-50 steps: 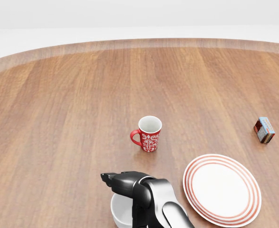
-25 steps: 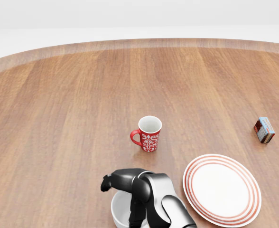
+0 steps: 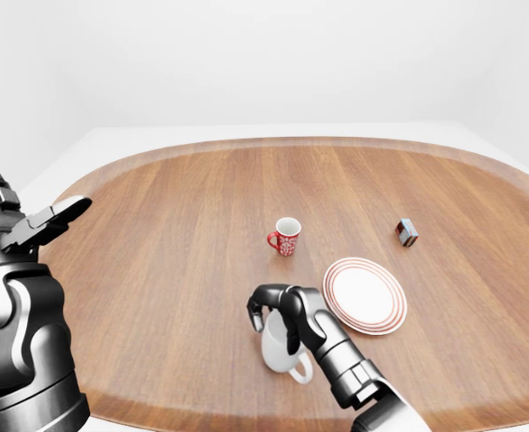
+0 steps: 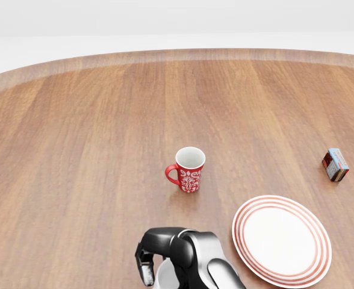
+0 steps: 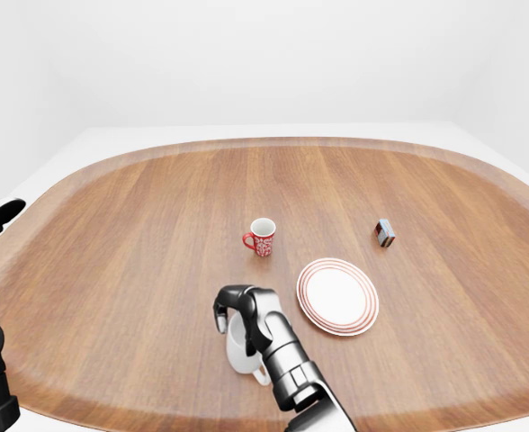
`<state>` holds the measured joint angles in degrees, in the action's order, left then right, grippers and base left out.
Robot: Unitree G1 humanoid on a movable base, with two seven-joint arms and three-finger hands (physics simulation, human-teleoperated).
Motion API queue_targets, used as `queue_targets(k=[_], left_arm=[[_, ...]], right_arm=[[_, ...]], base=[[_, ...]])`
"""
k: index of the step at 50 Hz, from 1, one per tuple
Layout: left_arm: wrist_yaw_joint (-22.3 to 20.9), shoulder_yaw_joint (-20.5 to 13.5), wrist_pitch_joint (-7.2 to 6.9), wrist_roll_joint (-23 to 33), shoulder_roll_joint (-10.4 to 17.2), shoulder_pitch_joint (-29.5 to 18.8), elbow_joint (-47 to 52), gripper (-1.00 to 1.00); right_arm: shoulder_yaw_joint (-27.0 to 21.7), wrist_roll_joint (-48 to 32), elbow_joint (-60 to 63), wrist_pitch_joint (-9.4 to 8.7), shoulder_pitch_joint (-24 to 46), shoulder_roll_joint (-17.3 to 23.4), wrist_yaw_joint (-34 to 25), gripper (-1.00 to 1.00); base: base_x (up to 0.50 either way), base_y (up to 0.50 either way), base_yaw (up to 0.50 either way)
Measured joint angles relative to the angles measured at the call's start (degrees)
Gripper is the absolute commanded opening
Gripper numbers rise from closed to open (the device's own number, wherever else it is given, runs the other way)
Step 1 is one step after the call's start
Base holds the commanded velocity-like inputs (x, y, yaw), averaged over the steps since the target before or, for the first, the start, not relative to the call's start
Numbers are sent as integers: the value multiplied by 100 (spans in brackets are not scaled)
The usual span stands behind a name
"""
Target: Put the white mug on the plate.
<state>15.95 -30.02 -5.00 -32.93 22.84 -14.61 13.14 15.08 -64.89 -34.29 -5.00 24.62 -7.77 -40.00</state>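
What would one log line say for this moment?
right hand: curled over white mug | plate: bare | red mug: apart | left hand: raised, open

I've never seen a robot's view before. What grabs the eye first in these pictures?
The shiny black right hand curled down over a white mug, low in the left-eye view, stands out first. Next comes a red patterned mug upright at the middle of the wooden table, with a red-ringed plate to its lower right. The left hand is raised at the left edge.

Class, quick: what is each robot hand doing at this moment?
Left hand: open, holding nothing.
Right hand: fingers curled over the white mug; a firm grip cannot be told.
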Motion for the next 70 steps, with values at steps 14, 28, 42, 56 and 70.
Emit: queue_targets(k=[14,28,42,56,70], left_arm=[[10,2,0,-8,-3,2,30,100],[-1,8,0,2,-9,0,18,100],[-3,12,0,1,-9,-3,11,100],[-1,10,0,-3,-3,-8,17,100],[-5,15,0,9,-11,-2,24,100]], right_arm=[[-175,-184,567,1,299,193,0,-100],[-436,-338,1064,0,642,454,0,-100],[-830,-271,876,0,1221,946,0,-100],[-1259,-130,-24,1,2016,1575,1,-100],[-1540,609,-1530,1,2743,2248,0,-100]], base=[[0,0,0],[0,0,0],[0,0,0],[0,0,0],[0,0,0]])
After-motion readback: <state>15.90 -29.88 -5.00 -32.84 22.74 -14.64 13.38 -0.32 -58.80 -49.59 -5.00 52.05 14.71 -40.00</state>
